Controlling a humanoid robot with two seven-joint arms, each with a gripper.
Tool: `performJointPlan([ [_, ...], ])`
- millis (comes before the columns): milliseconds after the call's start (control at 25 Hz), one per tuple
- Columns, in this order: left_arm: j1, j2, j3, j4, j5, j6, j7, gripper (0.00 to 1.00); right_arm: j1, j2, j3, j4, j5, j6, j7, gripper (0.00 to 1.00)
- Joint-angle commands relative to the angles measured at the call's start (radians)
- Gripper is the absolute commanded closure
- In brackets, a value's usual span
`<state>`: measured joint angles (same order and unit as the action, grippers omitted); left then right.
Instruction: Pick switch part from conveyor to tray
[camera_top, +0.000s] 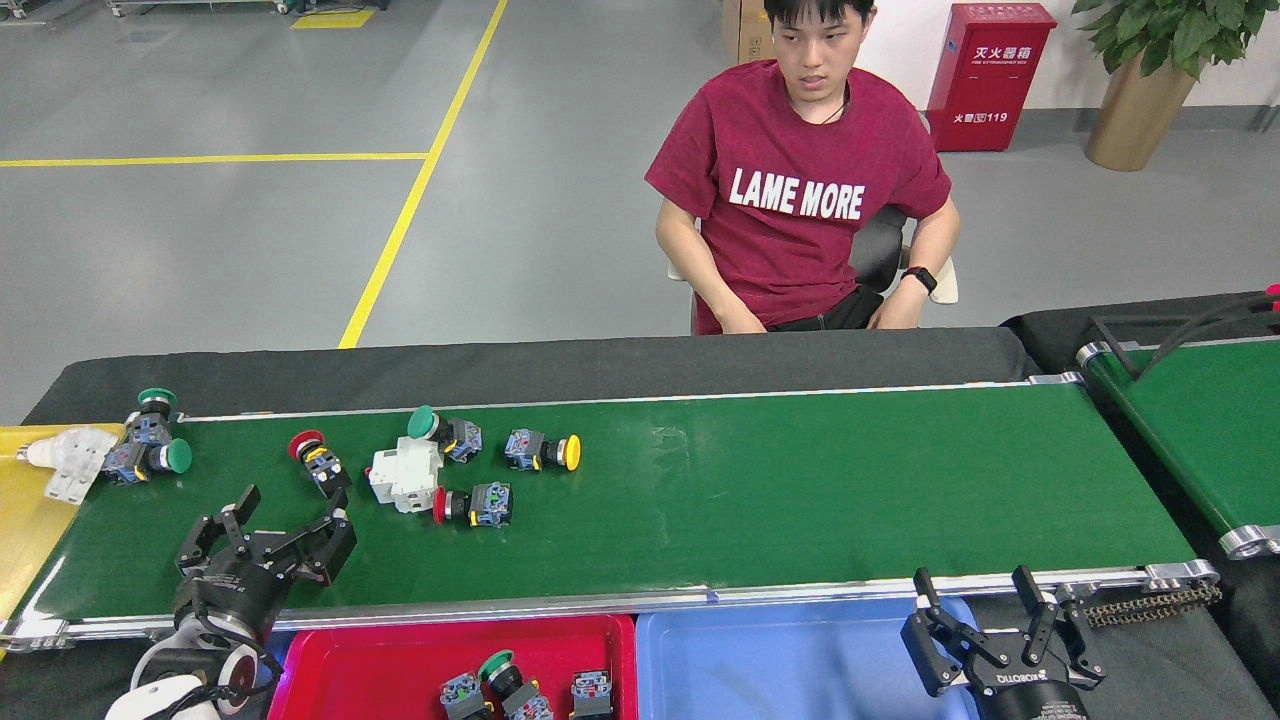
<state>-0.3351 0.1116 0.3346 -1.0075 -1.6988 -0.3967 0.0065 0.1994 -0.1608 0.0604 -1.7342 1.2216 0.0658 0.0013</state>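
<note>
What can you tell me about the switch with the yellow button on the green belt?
The yellow-button switch lies on its side on the conveyor, near the far rail. Its round yellow cap points right. Behind the cap comes a short black collar, then a blocky grey and blue body that looks like plastic, pointing left. It touches nothing but the belt: the green-capped switch sits apart to its left, and the red-capped switch lies apart, nearer the robot. No gripper is near it.
</note>
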Motion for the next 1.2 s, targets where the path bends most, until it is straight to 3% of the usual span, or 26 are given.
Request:
performJointPlan([
  [0,-0.044,0.020,-0.011,0.044,-0.002,0.033,0.013,0.00,-0.003,0.000,-0.004,-0.013,-0.001,-0.003,-0.004,0.03],
  [359,-0.286,0.085,-0.074,0.414,-0.001,0.222,0.076,0.03,-0.009,-0.002,-0.001,-0.013,-0.001,-0.003,-0.003,0.03],
  [399,-0.306,0.085,-0.078,0.440,-0.001,0.231,0.079,0.10,-0.009,-0.002,-0.001,-0.013,-0.001,-0.003,-0.003,0.03],
  [439,-0.315,0.086,-0.080,0.463,0.004,0.226,0.079,0.39,-0.009,-0.003,-0.001,-0.013,-0.001,-0.003,-0.003,0.03],
  [519,-0.315,0.088,-0.080,0.475,0.008,0.199,0.082,0.85,-0.009,-0.003,0.001,-0.013,-0.001,-0.003,0.000,0.03],
  [599,-0.309,0.089,-0.081,0.477,0.007,0.153,0.125,0.97,-0.009,-0.003,0.002,-0.013,0.001,-0.004,0.000,0.03],
  [719,-0.262,0.089,-0.089,0.460,0.002,0.133,0.201,1.00,-0.008,-0.003,0.002,-0.013,0.001,-0.003,0.000,0.03],
  [839,-0.176,0.091,-0.115,0.300,0.030,0.029,0.204,1.00,-0.006,-0.002,0.002,-0.013,0.001,-0.003,0.000,0.03],
  [1078,0.231,0.134,-0.115,-0.253,0.162,-0.378,0.201,0.99,-0.005,-0.002,0.002,-0.013,0.001,-0.003,0.000,0.03],
  [1158,0.340,0.129,-0.118,-0.395,0.169,-0.389,0.197,0.97,-0.005,-0.002,0.002,-0.013,0.001,-0.003,0.000,0.03],
])
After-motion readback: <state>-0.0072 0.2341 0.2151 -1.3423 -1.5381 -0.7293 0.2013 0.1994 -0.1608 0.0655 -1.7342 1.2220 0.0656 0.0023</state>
